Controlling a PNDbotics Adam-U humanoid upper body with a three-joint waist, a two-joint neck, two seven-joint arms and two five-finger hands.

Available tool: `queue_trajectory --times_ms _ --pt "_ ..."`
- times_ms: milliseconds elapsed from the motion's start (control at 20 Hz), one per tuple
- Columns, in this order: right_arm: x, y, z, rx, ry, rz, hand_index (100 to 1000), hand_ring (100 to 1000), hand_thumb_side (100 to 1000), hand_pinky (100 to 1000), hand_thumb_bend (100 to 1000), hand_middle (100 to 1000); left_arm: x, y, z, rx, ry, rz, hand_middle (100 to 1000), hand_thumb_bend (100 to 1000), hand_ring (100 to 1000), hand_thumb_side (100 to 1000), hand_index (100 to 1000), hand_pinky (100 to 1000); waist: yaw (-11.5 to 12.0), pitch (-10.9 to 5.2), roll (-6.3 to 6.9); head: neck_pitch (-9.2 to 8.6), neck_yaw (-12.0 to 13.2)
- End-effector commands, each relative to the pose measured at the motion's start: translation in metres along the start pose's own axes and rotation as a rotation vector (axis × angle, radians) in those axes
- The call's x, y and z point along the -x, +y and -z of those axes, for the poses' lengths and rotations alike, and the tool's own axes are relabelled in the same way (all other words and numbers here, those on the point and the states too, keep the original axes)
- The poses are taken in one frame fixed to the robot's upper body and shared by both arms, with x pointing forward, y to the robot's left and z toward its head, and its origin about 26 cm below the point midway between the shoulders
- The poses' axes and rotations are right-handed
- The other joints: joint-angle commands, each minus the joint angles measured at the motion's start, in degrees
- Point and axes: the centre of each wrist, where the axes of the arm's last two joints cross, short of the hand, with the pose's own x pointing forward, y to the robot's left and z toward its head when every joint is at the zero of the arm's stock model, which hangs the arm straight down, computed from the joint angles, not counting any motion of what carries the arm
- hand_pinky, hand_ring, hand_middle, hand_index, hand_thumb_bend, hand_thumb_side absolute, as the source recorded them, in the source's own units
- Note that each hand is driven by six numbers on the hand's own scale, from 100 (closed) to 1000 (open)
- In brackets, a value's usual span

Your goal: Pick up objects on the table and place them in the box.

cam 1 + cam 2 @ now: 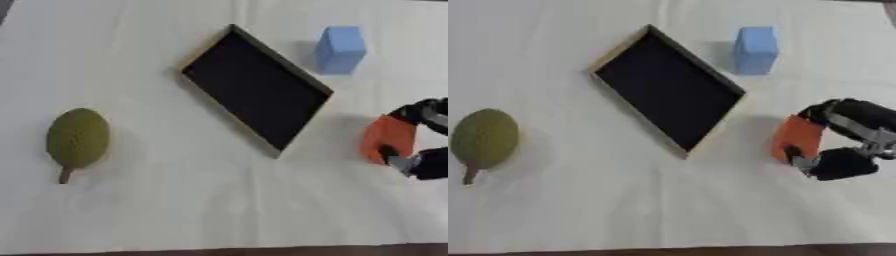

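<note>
An orange object (796, 138) sits at the right of the table, and my right hand (843, 140) has fingers and thumb curled round it from the right. The box (255, 86), a shallow tray with a black inside and a tan rim, lies at an angle in the middle, just left of the hand. A light blue block (339, 49) stands upright behind the box's right corner. A green oval fruit (77, 138) with a short brown stem lies far left. My left hand shows in neither view.
A white cloth (201, 200) covers the table. Its dark front edge (262, 250) runs along the bottom of the view. Open cloth lies between the fruit and the box.
</note>
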Motion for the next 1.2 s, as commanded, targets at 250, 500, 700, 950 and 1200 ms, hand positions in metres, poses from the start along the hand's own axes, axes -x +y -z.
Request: queue_trajectory --times_ms 250,500,700,950,1200 --pt "-0.002 -0.024 -0.007 0.134 -0.083 -0.003 741 749 161 833 100 594 -0.006 0.001 0.006 0.019 -0.025 0.004 650 100 775 602 819 937 -0.17 -1.48 -0.09 -0.07 0.11" --pt "-0.013 -0.047 -0.008 0.211 -0.195 -0.040 739 745 112 834 100 590 -0.006 0.000 0.006 0.027 -0.023 0.003 650 100 775 601 819 936 0.04 -1.93 -0.25 0.17 -0.27" --pt "-0.029 -0.060 -0.006 0.211 -0.293 -0.063 738 743 129 833 100 589 -0.006 -0.002 0.006 0.035 -0.021 -0.008 651 100 775 601 819 936 0.82 -2.30 -0.43 0.32 -1.07" --pt "-0.055 -0.070 -0.001 0.178 -0.342 -0.076 738 744 193 831 100 591 -0.006 -0.003 0.007 0.041 -0.021 -0.016 651 100 776 601 819 936 1.59 -2.43 -0.61 0.21 -1.34" --pt "-0.074 -0.077 0.000 0.155 -0.330 -0.078 741 749 211 833 100 595 -0.006 -0.004 0.007 0.047 -0.020 -0.022 651 100 777 601 819 936 2.09 -2.34 -0.83 0.37 -1.47"
